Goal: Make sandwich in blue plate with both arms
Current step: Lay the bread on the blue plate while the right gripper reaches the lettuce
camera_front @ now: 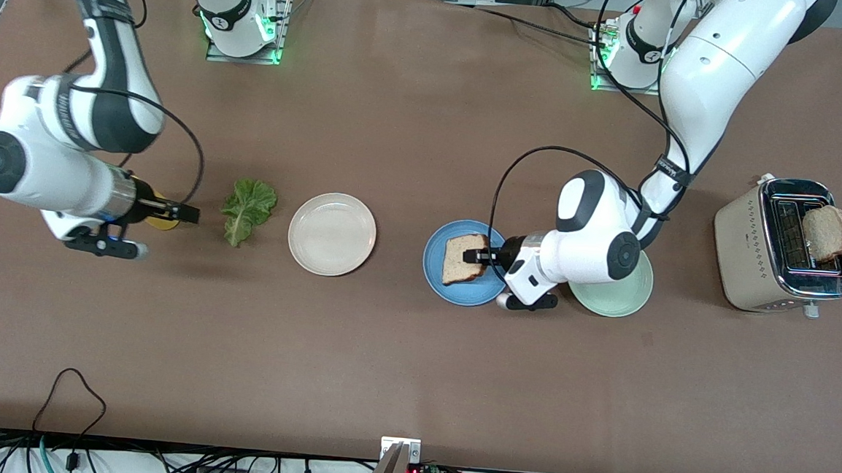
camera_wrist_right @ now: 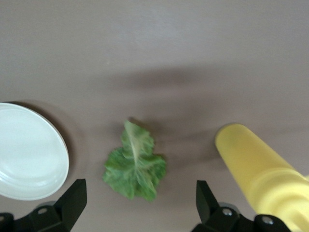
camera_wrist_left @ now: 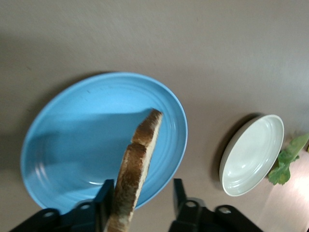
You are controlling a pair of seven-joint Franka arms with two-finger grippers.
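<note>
Nearest the front camera sits the blue plate (camera_front: 435, 267), with a slice of toast (camera_front: 463, 258) over it, tilted on edge. From the left wrist view the left gripper (camera_wrist_left: 140, 203) has its fingers spread wider than the slice: one finger touches the toast's face, the other stands clear of it, so the slice looks let go or nearly so, though whether it already rests on the plate is hard to tell. A mint-green plate (camera_front: 626, 296) lies just beside, under the left arm. A second toast slice (camera_front: 827, 232) stands in the toaster (camera_front: 746, 245) at the left arm's end of the table.

Toward the right arm's end, the right gripper (camera_wrist_right: 140, 205) hangs wide open and empty over the lettuce leaf (camera_front: 247, 210), with a yellow bottle (camera_wrist_right: 258, 166) close by. A cream plate (camera_front: 332, 233) lies between leaf and blue plate.

Toast is light, stiff and crumbly, best pinched gently across its flat faces near an edge. Lettuce is limp and thin, so it probably wants a low pinch at the thicker stem rib.
</note>
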